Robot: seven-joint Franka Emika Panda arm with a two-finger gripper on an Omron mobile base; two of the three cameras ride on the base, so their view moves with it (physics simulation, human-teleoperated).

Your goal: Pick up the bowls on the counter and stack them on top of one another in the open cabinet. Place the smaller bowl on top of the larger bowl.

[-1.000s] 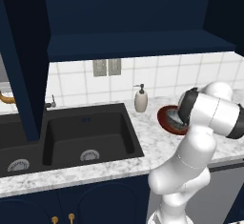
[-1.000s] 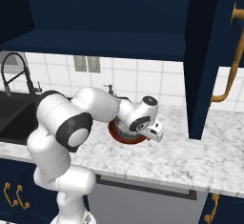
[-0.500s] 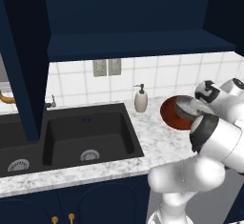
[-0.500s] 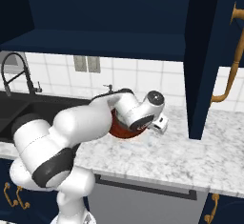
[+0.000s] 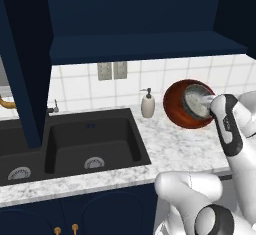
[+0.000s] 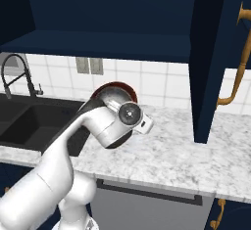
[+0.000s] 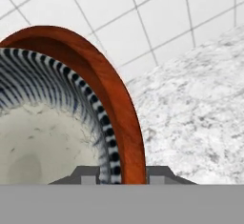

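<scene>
The larger bowl [image 5: 176, 108], glossy red-brown, hangs tipped on its side above the counter [image 5: 175, 149], to the right of the sink. The smaller bowl [image 5: 197, 104], grey, sits nested inside it. My gripper [image 5: 212, 108] is shut on their right edge. In the hand view the red-brown rim [image 7: 125, 113] and the striped wall of the smaller bowl [image 7: 47, 137] both run down between my gripper [image 7: 123, 176] tips. From the right base view, the red rim [image 6: 117, 85] and the grey bowl peek over my hand. The open cabinet's shelf [image 5: 140, 46] [image 6: 98, 43] lies above.
A white soap dispenser [image 5: 147, 104] stands at the tiled wall just left of the bowls. The black double sink [image 5: 90, 139] [image 6: 29, 119] with its faucet [image 6: 14, 77] fills the left. A tall navy door panel [image 6: 211, 62] hangs down to the right; another [image 5: 27, 69] stands left.
The arm has risen and swung, lifting both nested bowls off the counter and tipping them on edge. The jaws closed on the rim early in this span.
</scene>
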